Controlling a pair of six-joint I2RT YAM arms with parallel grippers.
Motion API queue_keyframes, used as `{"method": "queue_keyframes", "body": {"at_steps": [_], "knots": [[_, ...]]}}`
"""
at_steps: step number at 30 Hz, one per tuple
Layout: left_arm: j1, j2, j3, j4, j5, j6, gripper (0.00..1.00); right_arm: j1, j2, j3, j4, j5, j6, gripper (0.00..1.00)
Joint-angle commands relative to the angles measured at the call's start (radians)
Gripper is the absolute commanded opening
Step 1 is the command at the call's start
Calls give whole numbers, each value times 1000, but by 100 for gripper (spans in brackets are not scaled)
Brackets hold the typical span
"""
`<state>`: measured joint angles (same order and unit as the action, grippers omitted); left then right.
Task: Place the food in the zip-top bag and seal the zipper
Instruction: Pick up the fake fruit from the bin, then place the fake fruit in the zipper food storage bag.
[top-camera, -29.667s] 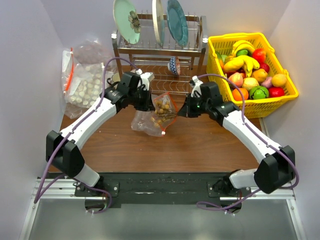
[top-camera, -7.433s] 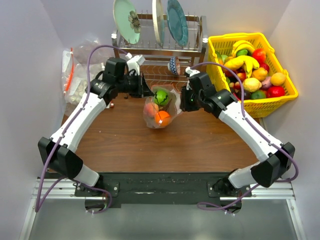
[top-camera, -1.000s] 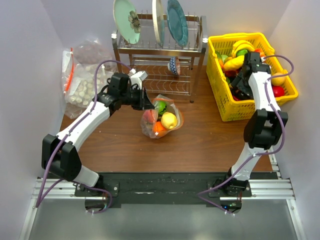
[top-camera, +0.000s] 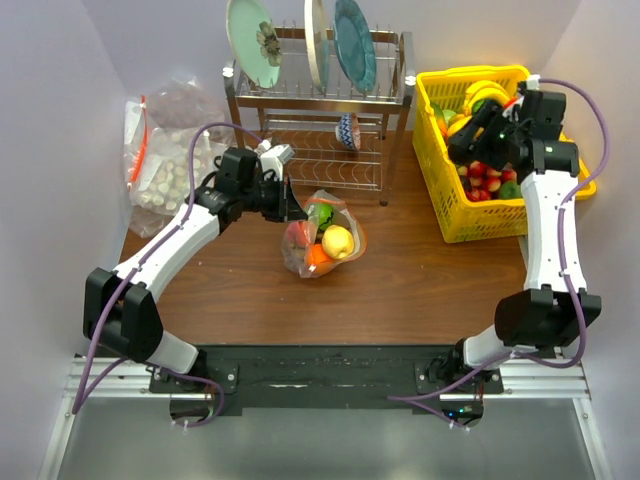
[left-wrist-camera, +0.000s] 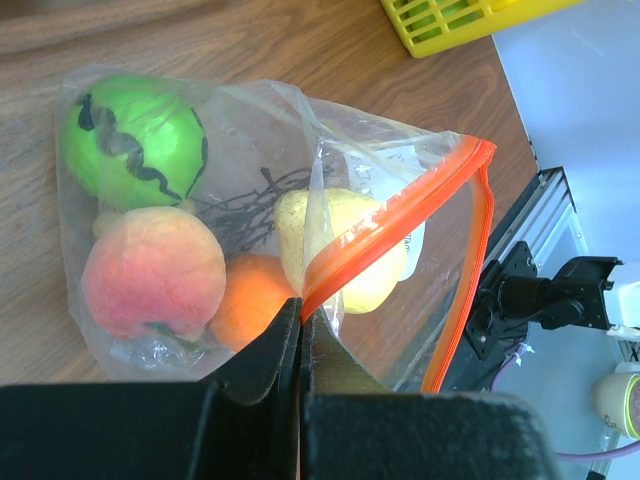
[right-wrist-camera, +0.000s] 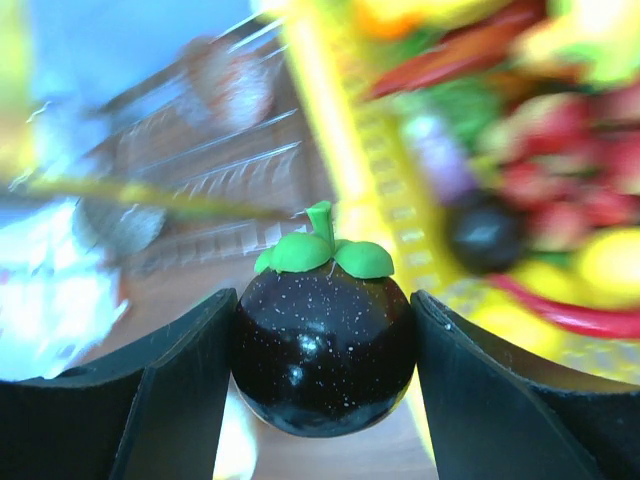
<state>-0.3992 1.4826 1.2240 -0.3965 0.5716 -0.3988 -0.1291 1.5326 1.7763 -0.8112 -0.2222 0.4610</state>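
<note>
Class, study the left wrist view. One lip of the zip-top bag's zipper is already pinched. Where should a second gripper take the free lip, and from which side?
Take the free lip of the zipper near mid-length, coming from the side opposite the left gripper. It is a thin flat strip standing clear of the yellow fruit, so one finger goes inside the mouth, one outside.

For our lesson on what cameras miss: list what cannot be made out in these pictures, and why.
1. Right wrist view: the fruit in the yellow basket, smeared by blur.
2. Left wrist view: the pinched stretch of the zipper, hidden inside the left gripper.
3. Top view: the dark fruit held by the right gripper, covered by it.
</note>
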Motion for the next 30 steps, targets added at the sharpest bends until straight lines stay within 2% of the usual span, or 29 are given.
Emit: {"method": "queue_keyframes", "body": {"at_steps": [1, 3, 6, 8, 15, 21, 30], "knots": [[7, -1, 6, 31, 1, 26, 0, 51, -45, -49, 78, -322, -27, 51], [8, 2, 12, 30, 1, 26, 0, 92, -63, -81, 86, -342, -44, 51], [8, 5, 26, 16, -1, 26, 0, 242, -91, -124, 92, -325, -76, 51], [8, 2, 37, 10, -6, 26, 0, 291, -112, -156, 107, -325, -82, 50], [6, -5, 71, -28, -21, 25, 0, 515, -143, -330, 248, -360, -81, 49], [2, -10, 106, -64, -29, 17, 0, 650, -114, -383, 340, -336, -76, 48], [-4, 10, 195, -126, -15, 15, 0, 738, -8, -390, 469, -152, -45, 47]]}}
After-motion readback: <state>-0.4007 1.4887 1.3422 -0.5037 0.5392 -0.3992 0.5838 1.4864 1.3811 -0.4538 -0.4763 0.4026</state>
